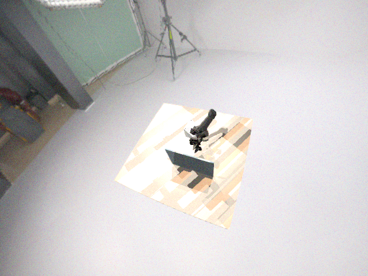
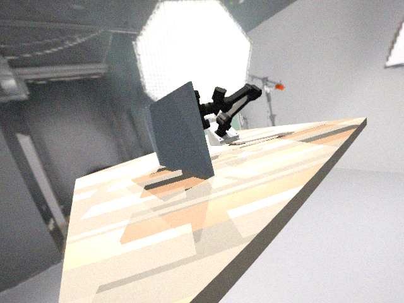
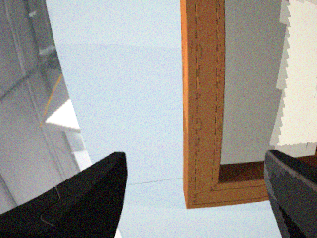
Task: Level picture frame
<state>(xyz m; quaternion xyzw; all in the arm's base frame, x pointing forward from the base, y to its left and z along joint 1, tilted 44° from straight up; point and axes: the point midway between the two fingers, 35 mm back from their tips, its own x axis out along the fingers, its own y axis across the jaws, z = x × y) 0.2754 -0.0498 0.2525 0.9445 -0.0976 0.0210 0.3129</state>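
The picture frame (image 3: 204, 99) shows only in the wrist view, as an orange-brown side bar with a lower corner and part of the bottom bar. The side bar looks close to upright; the bottom bar rises slightly to the right. The pale blue wall panel (image 3: 124, 99) (image 1: 190, 163) (image 2: 179, 130) is behind it; the top and exterior views see the panel's dark back, which hides the frame. The screw and notched strip are out of sight. My gripper (image 3: 197, 163) (image 1: 197, 148) is open, its fingertips wide apart on either side of the frame's side bar, with no finger seen gripping it.
The wall panel stands upright on the patchwork-patterned table top (image 1: 142, 175) (image 2: 98, 261). The arm's pale base (image 2: 221, 138) is behind the panel, on the gripper's side. A light stand (image 1: 172, 44) is on the floor beyond the table.
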